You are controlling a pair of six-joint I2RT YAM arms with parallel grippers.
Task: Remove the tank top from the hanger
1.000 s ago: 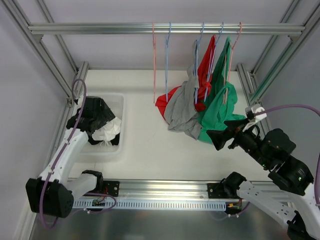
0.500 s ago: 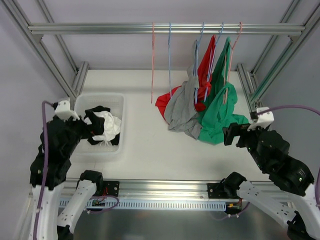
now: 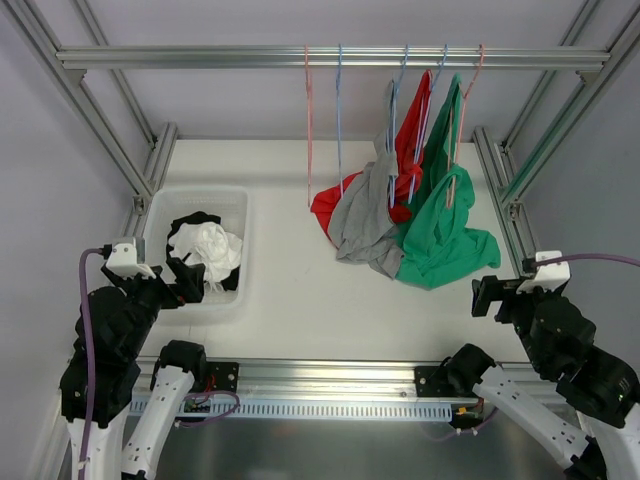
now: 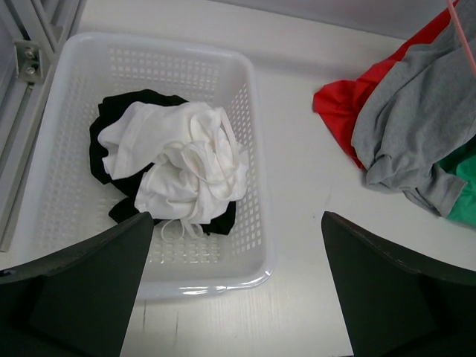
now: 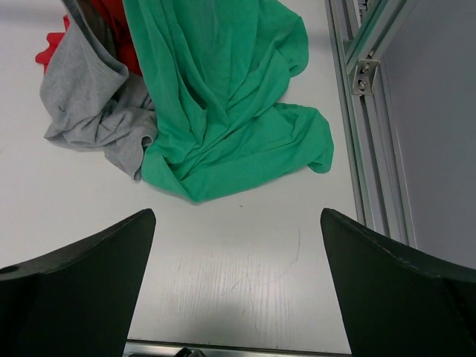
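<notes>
Both released, left end effector point(image 4: 236, 223), right end effector point(image 5: 236, 216), green tank top point(image 3: 435, 225) hung at one o'clock

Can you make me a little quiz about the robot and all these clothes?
1. True or false: the basket holds white and black clothes.
2. Which lies nearest the right end effector? A red shirt, B grey shirt, C green shirt.
3. Fill the gap: the left end effector and the right one are both ____ (open or shut).
Key: 1 true; 2 C; 3 open.
</notes>
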